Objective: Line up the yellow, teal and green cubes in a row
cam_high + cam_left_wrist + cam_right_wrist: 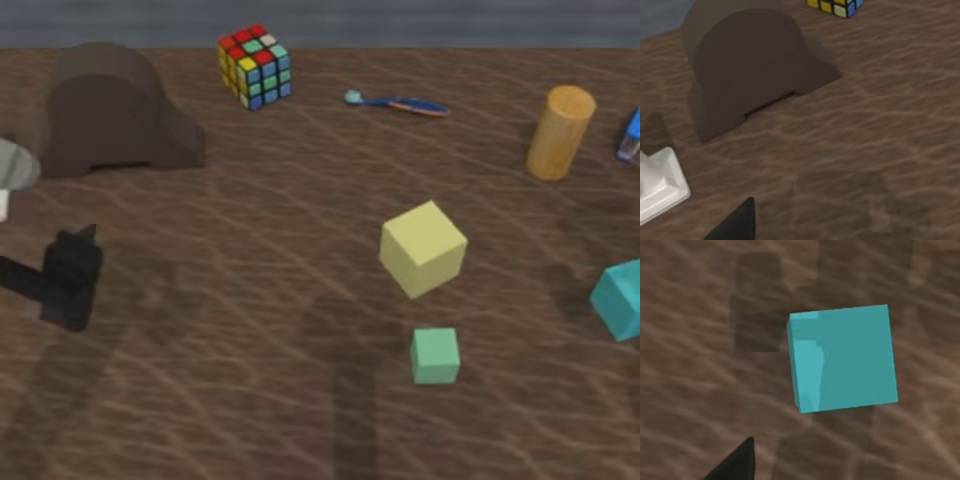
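Right end effector hovers directly above the teal cube, evidently lining up a pick; finger spread cannot be told. Yellow cube and green cube sit well apart from it. Left end effector parked, state unclear.

I see a dark brown wood-grain table. On it: pale yellow matte cube mid-right, small mint green cube just below it, teal cube at right edge. Along the far edge: multicoloured puzzle cube, blue toothbrush, orange-yellow cylinder. Brown rounded block far left.
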